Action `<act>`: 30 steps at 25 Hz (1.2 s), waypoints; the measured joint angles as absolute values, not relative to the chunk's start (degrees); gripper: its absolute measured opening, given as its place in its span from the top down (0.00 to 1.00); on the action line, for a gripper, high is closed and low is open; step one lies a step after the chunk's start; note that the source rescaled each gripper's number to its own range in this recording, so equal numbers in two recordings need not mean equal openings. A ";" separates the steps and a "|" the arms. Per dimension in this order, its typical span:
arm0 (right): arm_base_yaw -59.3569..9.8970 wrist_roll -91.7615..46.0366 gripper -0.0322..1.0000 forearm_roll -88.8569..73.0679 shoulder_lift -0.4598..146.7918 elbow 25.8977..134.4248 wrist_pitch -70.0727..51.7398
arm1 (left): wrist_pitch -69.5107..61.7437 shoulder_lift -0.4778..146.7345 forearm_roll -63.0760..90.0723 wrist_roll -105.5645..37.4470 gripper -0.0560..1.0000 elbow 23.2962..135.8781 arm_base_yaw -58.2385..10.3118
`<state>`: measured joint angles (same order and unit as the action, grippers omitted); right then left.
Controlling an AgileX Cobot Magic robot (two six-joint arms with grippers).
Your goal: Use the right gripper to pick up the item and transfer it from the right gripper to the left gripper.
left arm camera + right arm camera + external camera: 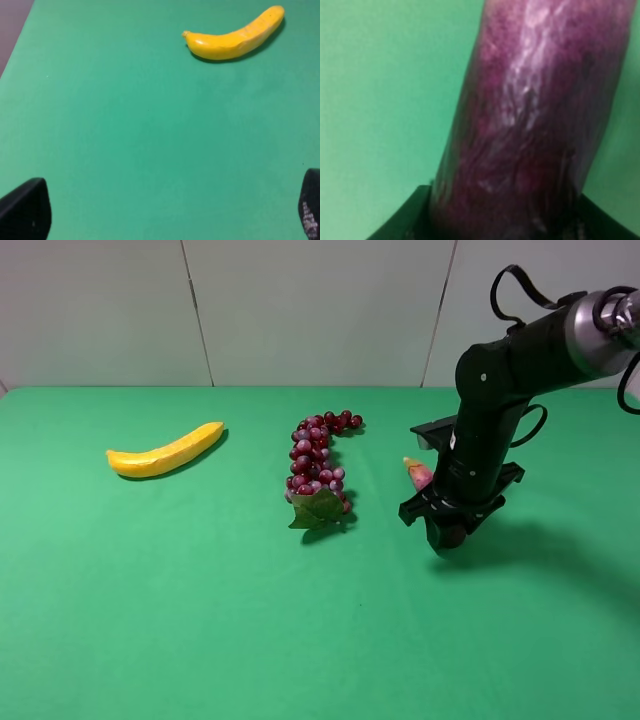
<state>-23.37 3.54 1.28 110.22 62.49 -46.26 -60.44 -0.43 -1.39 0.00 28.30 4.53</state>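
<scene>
Presently the right tool (448, 532) is seen clenched on the eggplant (535, 110), low on the green surface (200, 620) just right of the grape bunch (318, 465); from above only its pinkish stem end is seen beside the arm (480, 430). The left tool (165, 215) is held spread wide, with the banana (235, 36) lying apart from it.

1. The worktop (200, 620) is a flat, plain green surface.
2. A yellow banana (165, 451) lies on it at the left, well apart from the rest.
3. A red grape bunch (318, 455) lies near the middle, stretched front to back, with a green leaf (318, 508) at its near end.
4. Right of the grapes, the eggplant (418, 474) shows only its pale tip beside the right gripper (452, 533). Whether it rests on the worktop cannot be told.
</scene>
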 joint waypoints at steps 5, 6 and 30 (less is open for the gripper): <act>-23.37 3.41 0.97 1.28 107.73 66.57 -52.97 | -60.44 -0.43 -1.39 0.00 0.01 28.30 4.53; -23.37 3.05 0.97 1.28 107.42 67.43 -54.50 | -60.44 -0.43 -1.39 0.00 0.01 28.30 4.53; -24.32 -14.20 0.97 -14.25 100.31 88.33 -69.47 | -60.44 -0.43 -1.39 0.00 0.01 28.30 4.53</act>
<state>-24.32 -14.20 -14.25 100.31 88.33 -69.47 -60.44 -0.43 -1.39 0.00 28.30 4.53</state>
